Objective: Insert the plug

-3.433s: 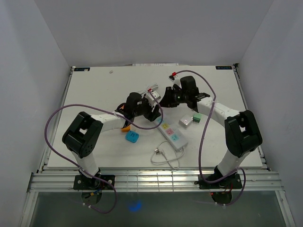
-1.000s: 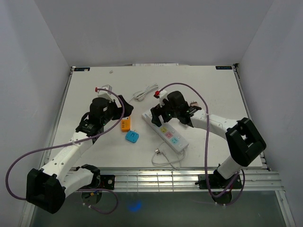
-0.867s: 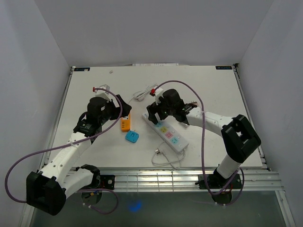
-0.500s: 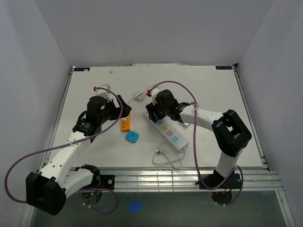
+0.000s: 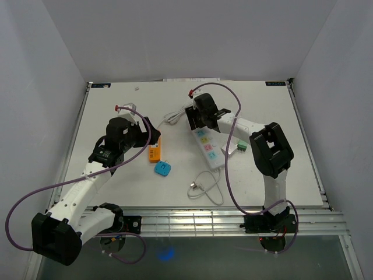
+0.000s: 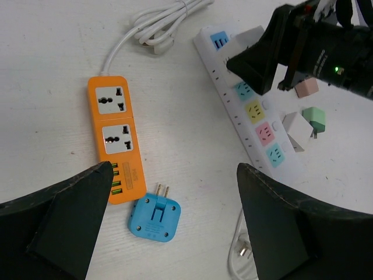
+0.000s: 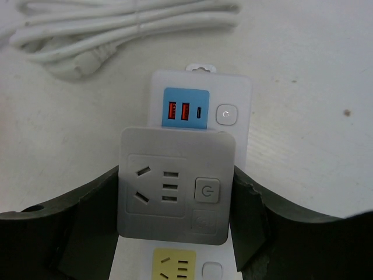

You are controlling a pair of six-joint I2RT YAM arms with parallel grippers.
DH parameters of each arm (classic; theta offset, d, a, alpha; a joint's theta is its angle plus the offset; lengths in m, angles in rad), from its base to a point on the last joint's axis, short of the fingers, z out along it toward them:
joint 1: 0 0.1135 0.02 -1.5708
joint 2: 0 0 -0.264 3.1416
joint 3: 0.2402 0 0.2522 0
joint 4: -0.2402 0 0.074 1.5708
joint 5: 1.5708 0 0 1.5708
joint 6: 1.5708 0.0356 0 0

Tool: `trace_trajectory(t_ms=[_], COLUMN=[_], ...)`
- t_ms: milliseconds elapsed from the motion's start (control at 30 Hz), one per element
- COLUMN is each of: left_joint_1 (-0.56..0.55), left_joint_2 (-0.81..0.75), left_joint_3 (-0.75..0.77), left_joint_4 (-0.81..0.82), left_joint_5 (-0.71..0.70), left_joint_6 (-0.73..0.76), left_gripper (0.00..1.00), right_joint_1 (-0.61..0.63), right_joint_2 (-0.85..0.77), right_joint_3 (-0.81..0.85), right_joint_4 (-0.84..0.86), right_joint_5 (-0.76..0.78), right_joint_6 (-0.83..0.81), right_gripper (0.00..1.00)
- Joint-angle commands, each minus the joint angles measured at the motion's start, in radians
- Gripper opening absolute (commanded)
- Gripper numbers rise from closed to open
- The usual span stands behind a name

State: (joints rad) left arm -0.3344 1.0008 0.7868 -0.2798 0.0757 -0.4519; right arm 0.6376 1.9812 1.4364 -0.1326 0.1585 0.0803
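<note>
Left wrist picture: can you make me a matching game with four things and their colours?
Things:
1. short strip with two sockets
2. little adapter with its prongs showing
3. long socket strip
4. small charger at the right edge

Colours:
A. white
B. orange
C. green
D. blue

Pairs: 1-B, 2-D, 3-A, 4-C
</note>
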Motion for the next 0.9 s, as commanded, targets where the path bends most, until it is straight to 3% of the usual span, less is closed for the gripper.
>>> trace_trajectory(t_ms=[0, 100, 200, 233, 333, 500, 533, 867], left_joint_1=[0.011, 0.014, 0.015, 0.015, 0.017, 0.018, 0.018, 0.018], left_joint_2=[-0.008, -0.011, -0.013, -0.016, -0.021, -0.019, -0.021, -0.054], left_joint_3=[0.025, 0.031, 0.042, 0.04, 0.037, 0.055, 0.064, 0.101], left_joint_4=[-0.002, -0.01, -0.025, -0.025, -0.032, -0.045, -0.045, -0.056], left_joint_5=[-0.001, -0.01, -0.017, -0.037, -0.056, -0.007, 0.005, 0.001], left_joint_6=[0.015, 0.022, 0.032, 0.024, -0.005, -0.056, -0.062, -0.058], left_gripper=[0.98, 0.98, 0.98, 0.98, 0.98, 0.98, 0.98, 0.98], right_joint_1=[-0.05, -0.096, -0.153, -0.168, -0.174, -0.18, -0.181, -0.202], right_joint_2=[0.068, 0.128, 0.166, 0.168, 0.134, 0.053, 0.038, -0.226], right_joint_3=[0.135, 0.198, 0.243, 0.263, 0.259, 0.223, 0.213, -0.028], right_joint_4=[0.013, 0.014, -0.001, -0.007, 0.01, 0.06, 0.08, 0.155], right_joint_5=[0.079, 0.058, -0.01, -0.017, -0.066, -0.244, -0.254, -0.182], right_joint_6=[0.032, 0.055, 0.078, 0.078, 0.046, -0.014, -0.02, 0.044], right_gripper=[0.49, 0.51, 0.68, 0.79, 0.94, 0.98, 0.92, 0.89])
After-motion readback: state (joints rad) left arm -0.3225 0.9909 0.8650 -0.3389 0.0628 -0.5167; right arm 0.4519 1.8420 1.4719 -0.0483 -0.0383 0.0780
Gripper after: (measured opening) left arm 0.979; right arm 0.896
